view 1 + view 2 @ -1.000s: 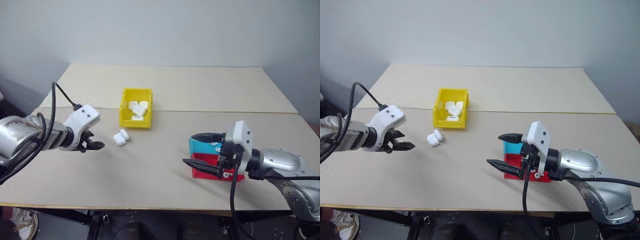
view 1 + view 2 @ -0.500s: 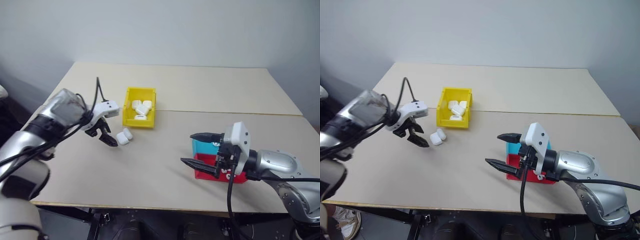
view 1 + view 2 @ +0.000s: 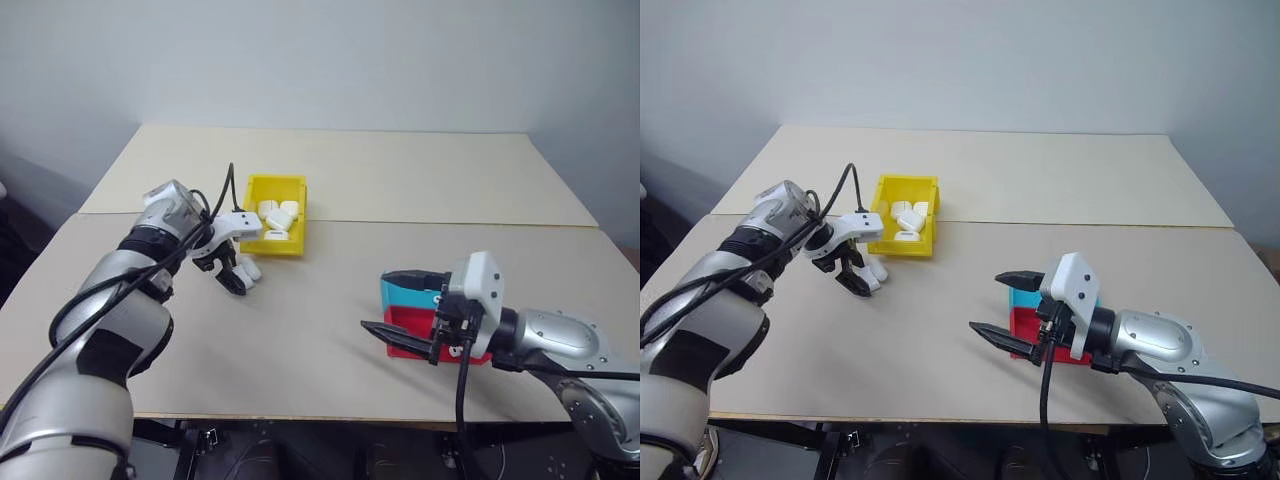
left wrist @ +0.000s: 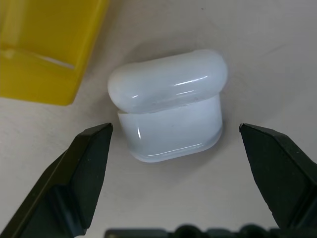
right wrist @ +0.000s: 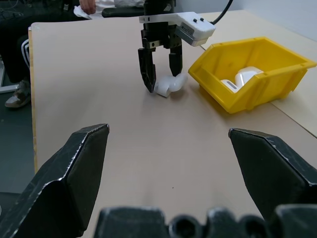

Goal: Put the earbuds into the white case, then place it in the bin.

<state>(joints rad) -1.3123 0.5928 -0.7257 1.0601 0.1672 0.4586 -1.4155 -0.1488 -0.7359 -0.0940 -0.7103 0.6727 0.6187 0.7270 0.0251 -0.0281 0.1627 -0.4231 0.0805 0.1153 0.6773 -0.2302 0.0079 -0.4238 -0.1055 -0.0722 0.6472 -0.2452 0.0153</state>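
A white case lies on the table just in front of the yellow bin, its rounded lid part set off from the body. My left gripper points down over it, open, one finger on each side and clear of it. In the right wrist view the left gripper straddles the case beside the bin. The bin holds several similar white cases. The earbuds are in the teal and red trays. My right gripper hovers open and empty at the near right.
A teal tray and a red tray sit right behind the right gripper. A seam runs across the table behind the bin. In the right wrist view a person's shoe shows beyond the table's edge.
My left arm has swung in from the left edge to the case, its gripper has turned downward and opened wider. The right gripper has stayed put.
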